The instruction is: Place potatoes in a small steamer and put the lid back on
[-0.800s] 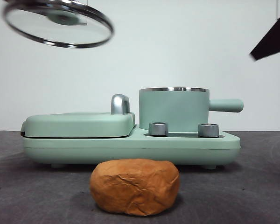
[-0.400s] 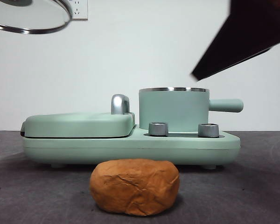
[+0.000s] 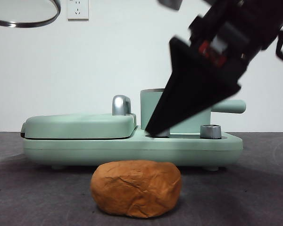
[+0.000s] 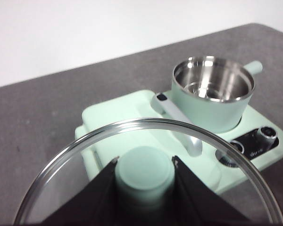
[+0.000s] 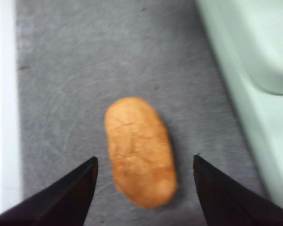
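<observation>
Lid [image 4: 146,188] off, clamped by its knob in left gripper [image 4: 145,165], held high. Steamer [image 4: 212,92] empty. Potato [image 3: 136,187] untouched on table [image 3: 254,188]; right gripper [image 5: 144,165], jaws spread, above it. Loading and re-lidding remain.

Potato [image 3: 136,188] lies on the bench [image 3: 254,193], just in front of the cooker base [image 3: 132,149]. Steamer [image 4: 213,99] sits on the base's right end, griddle [image 3: 80,125] on its left. Lid [image 4: 146,172] up high, left of the steamer.
</observation>
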Robot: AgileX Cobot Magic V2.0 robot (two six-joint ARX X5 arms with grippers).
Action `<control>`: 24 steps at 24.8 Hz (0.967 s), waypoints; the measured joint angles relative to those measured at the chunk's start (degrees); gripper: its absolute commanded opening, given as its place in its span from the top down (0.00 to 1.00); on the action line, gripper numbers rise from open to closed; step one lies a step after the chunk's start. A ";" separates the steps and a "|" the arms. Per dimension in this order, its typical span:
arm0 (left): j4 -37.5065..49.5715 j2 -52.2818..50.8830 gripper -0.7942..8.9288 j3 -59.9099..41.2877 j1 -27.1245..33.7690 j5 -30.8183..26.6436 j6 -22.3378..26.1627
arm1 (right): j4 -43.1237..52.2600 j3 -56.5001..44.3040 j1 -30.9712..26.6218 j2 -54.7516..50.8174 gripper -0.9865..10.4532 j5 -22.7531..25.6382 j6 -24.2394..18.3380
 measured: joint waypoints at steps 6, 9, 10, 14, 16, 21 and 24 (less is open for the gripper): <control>-1.07 0.00 0.90 -0.02 0.00 0.00 0.00 | 0.33 0.00 2.89 4.39 0.63 0.02 -0.68; -1.05 0.00 0.90 -0.02 0.00 0.02 0.02 | 1.29 0.00 3.96 6.03 0.63 0.22 -1.09; -1.05 0.00 0.90 0.00 0.00 0.02 0.02 | 1.70 0.00 4.17 6.54 0.63 0.57 -1.20; -1.05 0.00 0.90 -0.02 0.00 0.02 0.02 | 4.13 0.33 4.96 8.15 0.62 3.98 -1.73; -1.05 0.00 0.90 -0.02 0.00 0.00 0.02 | 4.83 0.48 5.14 8.66 0.62 5.09 -2.19; -1.05 0.00 0.90 -0.02 0.00 0.00 0.02 | 5.07 0.50 5.77 8.85 0.62 7.32 -3.32; -1.05 0.00 0.90 -0.02 0.00 0.02 0.02 | 5.38 0.50 5.81 8.90 0.62 7.74 -3.98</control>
